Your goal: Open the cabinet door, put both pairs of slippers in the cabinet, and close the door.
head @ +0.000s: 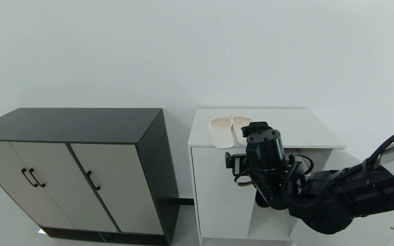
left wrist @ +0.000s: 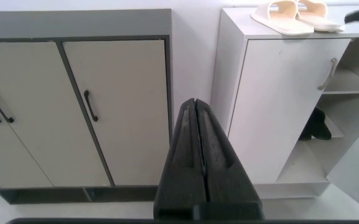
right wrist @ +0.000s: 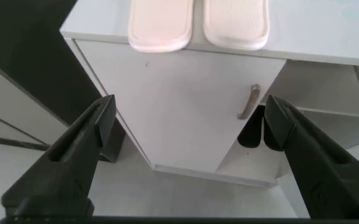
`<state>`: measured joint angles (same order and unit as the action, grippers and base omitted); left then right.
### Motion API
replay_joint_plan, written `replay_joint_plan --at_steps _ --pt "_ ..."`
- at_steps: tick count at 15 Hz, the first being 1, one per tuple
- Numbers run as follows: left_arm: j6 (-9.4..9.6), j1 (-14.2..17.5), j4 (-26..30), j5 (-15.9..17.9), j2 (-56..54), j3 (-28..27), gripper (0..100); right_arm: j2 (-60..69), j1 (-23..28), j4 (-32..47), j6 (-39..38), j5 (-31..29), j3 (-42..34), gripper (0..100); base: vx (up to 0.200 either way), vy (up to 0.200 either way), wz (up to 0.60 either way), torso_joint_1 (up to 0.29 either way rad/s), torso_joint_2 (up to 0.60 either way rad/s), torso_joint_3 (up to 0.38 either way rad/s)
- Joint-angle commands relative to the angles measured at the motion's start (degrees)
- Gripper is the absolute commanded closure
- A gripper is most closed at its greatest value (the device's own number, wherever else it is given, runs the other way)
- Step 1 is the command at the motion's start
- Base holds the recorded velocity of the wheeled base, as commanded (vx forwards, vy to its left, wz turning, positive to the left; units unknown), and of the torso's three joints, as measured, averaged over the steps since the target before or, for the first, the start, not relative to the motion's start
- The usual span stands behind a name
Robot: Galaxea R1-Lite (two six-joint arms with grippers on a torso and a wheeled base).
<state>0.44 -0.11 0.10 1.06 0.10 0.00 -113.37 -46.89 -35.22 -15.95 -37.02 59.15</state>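
Closest to us, the left gripper [left wrist: 195, 107] hangs in front of the two cabinets with its two black fingers pressed flat together, nothing between them. Our right gripper [right wrist: 190, 106] is spread wide and empty before the white cabinet [head: 303, 128]. Through its gap we see the cabinet door [right wrist: 185, 124] and the door's metal handle [right wrist: 249, 102].

Beyond that handle, in the lower open compartment beside the door, stands the black pair of slippers [right wrist: 260, 130]. The two sit side by side with their long axis running front to back. We cannot tell which end faces out. They lie past our right gripper and apart from it, nearer its finger on the handle side.

Farther up, on the white cabinet's top, lies the cream pair of slippers [head: 221, 131]. These are pale, with a ribbed footbed and a raised rim, set side by side and touching. Their long axis runs from the front edge toward the wall, the rounded near ends sit at that edge, and the strapped ends point to the wall. In the head view our right gripper covers part of one slipper, yet we see no contact.

To the left, just beside the white cabinet, stands the dark cabinet [head: 81, 124], its beige doors shut.
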Motion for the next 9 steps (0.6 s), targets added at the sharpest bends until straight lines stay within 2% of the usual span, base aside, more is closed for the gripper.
replay_joint_plan --at_steps 1,3,9 --pt "0.00 0.0 0.0 0.0 0.1 0.0 100 0.8 0.0 0.0 -0.1 -0.2 0.4 0 0.000 0.000 0.00 0.000 0.00 0.000" --pt "0.00 0.0 0.0 0.0 0.1 0.0 100 0.3 0.1 -0.1 0.0 -0.3 0.4 0 0.000 0.000 0.00 0.000 0.00 0.000" --pt "0.00 0.0 0.0 0.0 0.1 0.0 100 0.3 0.2 -0.3 -0.1 -1.1 0.3 0 0.200 0.000 0.00 0.004 0.00 0.002"
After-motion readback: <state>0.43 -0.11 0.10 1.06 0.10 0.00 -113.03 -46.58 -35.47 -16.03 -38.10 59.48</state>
